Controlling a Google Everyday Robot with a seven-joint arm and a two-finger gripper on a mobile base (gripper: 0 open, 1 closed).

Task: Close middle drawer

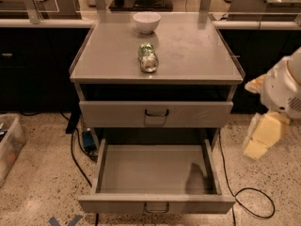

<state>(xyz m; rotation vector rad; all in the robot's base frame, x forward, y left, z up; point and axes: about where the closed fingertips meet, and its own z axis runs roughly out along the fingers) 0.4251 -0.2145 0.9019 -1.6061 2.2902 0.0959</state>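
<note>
Bring your pincer (261,136), at 3 o'clock with its grip state unreadable, to the open middle drawer (117,204) at 6 o'clock; push its front centrally.

You can see your robot's arm (284,86) just to the right of the table (197,46). It has a big, round, white shell with a yellow-orange patch on the side nearest the table. The gripper (261,139) is lower down, also right of the table, and made of pale yellow blocks.
</note>
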